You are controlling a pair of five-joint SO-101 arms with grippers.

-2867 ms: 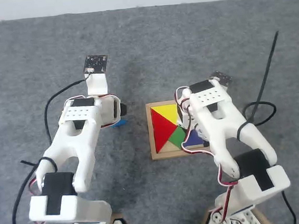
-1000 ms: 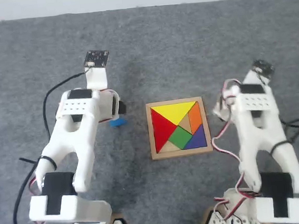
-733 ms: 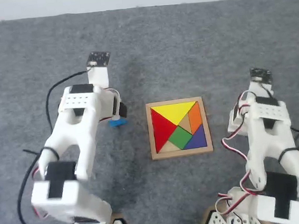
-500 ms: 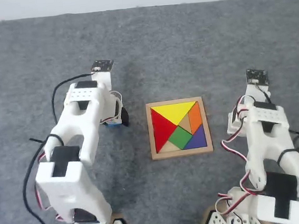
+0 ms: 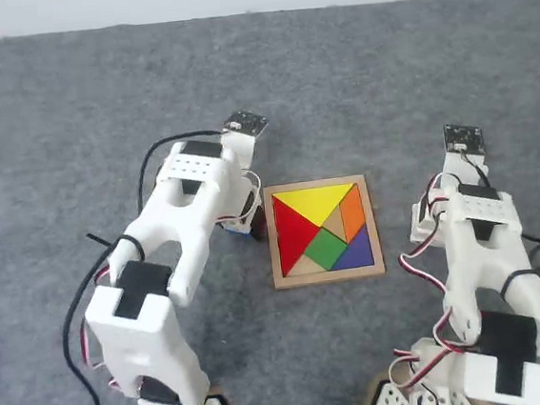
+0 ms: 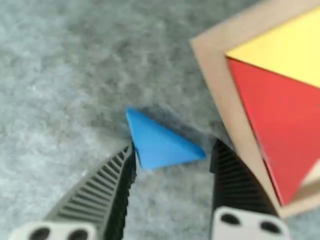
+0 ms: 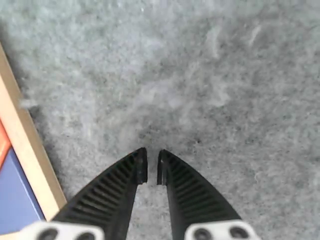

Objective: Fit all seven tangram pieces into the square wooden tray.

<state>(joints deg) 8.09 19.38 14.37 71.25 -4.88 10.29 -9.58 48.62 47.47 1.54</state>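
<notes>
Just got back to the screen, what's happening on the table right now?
The left gripper is open around the blue triangle on the carpet, just outside the left edge of the wooden tray. The tray already holds the yellow, red, orange, green and purple pieces. The right gripper is shut and empty over the grey carpet on the tray's right side.

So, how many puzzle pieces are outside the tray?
1: a blue triangle lying between the left gripper's open fingers, just beside the tray. The left arm may hide others.
</notes>
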